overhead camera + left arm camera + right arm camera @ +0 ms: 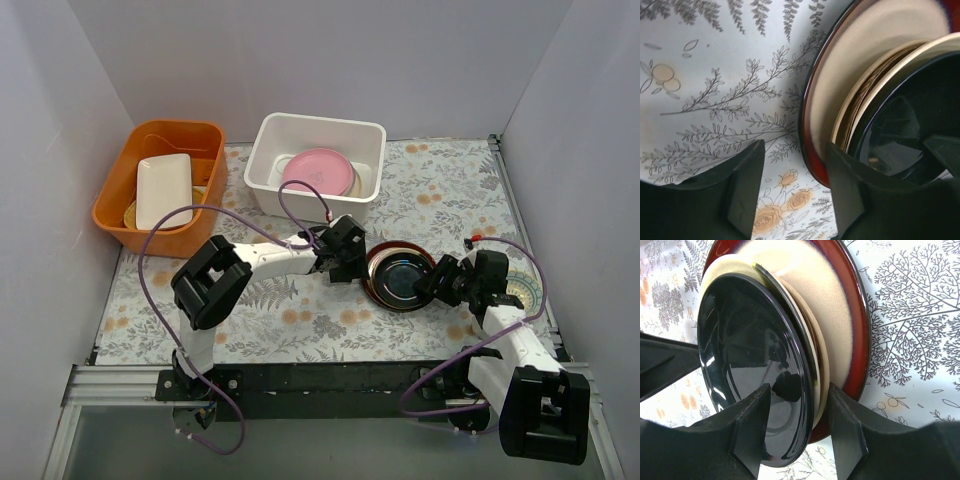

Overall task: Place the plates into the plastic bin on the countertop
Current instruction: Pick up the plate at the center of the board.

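The plastic bin (325, 125) sits at the upper centre of the top view with the pink plate (318, 170) lying in it. Everything else I have to move is lower and further right.

Just left of the stack, my left gripper (795, 150) has its jaws about half open and holds nothing. The rim of the maroon plate (814, 167) sits between them, close to the right-hand finger in the wrist view. If I close here, I judge I would pinch the bottom plate and drag or tip the whole pile.

At mid-frame the black plate (750, 340) looks tilted up off the tan plate (821, 365), both resting in the maroon one on the surface (330, 320).

At the stack's right edge, my right gripper (799, 387) has its jaws partly open, straddling the black and tan rims together. I cannot tell whether the pads are pressing. The risk is lifting two plates at once, or the glossy rim sliding out of a shallow bite and dropping onto the pile. With both arms on one stack, they could also pull against each other.

At far right, the cream-and-blue plate (525, 292) lies partly under the right arm, which could knock it.
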Controlling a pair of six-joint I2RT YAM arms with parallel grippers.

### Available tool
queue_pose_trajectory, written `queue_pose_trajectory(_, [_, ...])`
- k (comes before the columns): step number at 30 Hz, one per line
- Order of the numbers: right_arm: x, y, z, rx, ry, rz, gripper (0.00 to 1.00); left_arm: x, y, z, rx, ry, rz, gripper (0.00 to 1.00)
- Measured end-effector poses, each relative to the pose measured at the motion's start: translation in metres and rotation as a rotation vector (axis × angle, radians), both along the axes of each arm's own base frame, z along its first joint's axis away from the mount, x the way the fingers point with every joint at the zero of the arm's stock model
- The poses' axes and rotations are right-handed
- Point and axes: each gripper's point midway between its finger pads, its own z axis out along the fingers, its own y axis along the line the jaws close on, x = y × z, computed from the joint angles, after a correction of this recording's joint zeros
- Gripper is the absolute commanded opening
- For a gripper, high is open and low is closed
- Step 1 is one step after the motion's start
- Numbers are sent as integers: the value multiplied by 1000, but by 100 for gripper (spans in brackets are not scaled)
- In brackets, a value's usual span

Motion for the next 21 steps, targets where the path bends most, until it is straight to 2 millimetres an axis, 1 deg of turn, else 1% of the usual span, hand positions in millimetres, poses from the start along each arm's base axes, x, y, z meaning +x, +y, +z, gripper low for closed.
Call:
queue_pose_trajectory(1, [0,0,0,0,1,0,57,1,-2,-1,-2,2,3,40])
queue_pose_trajectory(3, [0,0,0,0,1,1,56,3,-5,-3,-4,3,7,39])
queue_pose_trajectory(6, [0,0,0,0,-1,2,56,4,-5,-10,5,12,9,33])
queue_pose_trajectory(10, [0,0,-1,1,1,3,56,6,-7,-11,-3,12,16,29])
queue_pose_trajectory(13, [1,0,-1,1,1,4,55,7,-9,-12,-15,17,22,14])
queue_pose_trajectory(14, [1,0,-1,1,2,4,51,7,-11,-11,-23,15,22,10])
queue_pose_trajectory(15, [1,0,-1,1,2,4,48,8,-13,-11,-32,14,22,2])
queue_pose_trajectory(17, [0,0,-2,1,7,3,42,9,-14,-10,-38,15,27,0])
queue_pose_trajectory(19, [-1,0,-4,0,11,3,40,10,-16,-10,-53,24,37,0])
queue_pose_trajectory(21, [-2,0,-5,2,16,3,35,12,-16,-10,-58,26,41,0])
